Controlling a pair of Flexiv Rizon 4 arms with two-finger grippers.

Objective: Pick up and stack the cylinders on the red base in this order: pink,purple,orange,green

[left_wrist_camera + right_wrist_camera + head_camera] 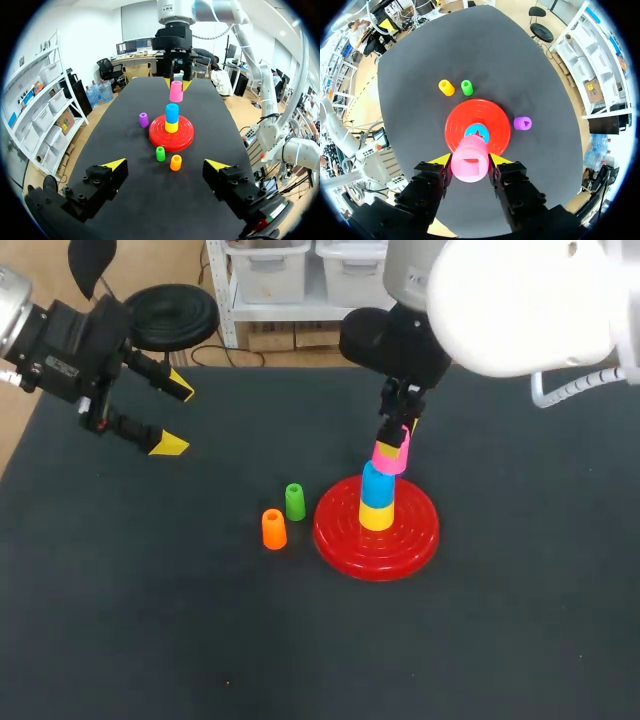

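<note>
**Pink cylinder to be seated on the stack**

The pink cylinder (390, 455) is pinched from two sides by the right gripper (470, 161). It is held just above the blue cylinder (378, 485), which stands on a yellow cylinder (376, 516) at the middle of the red base (345, 540). Whether pink and blue already touch cannot be told; in the left wrist view a thin gap seems to separate them.

The step in hand is judged to be lowering and releasing the pink piece. In the right wrist view the blue top, with its star-shaped opening, shows partly past the pink cylinder, so a small sideways correction is probably needed before descent. In the head view the pink piece looks slightly tilted and should be brought upright, so that its hollow end meets the blue top squarely. It should be lowered slowly and straight down. The fingers should be parted only once the piece is seated (a stack this tall could be toppled by a nudge), and the gripper should then be withdrawn vertically.

The purple cylinder (522, 122) lies on the table (150, 620) just beside the base. The orange cylinder (273, 529) and green cylinder (295, 501) stand together near its other side. The left gripper (176, 418) hangs well apart from them, its fingers spread and empty.
</note>
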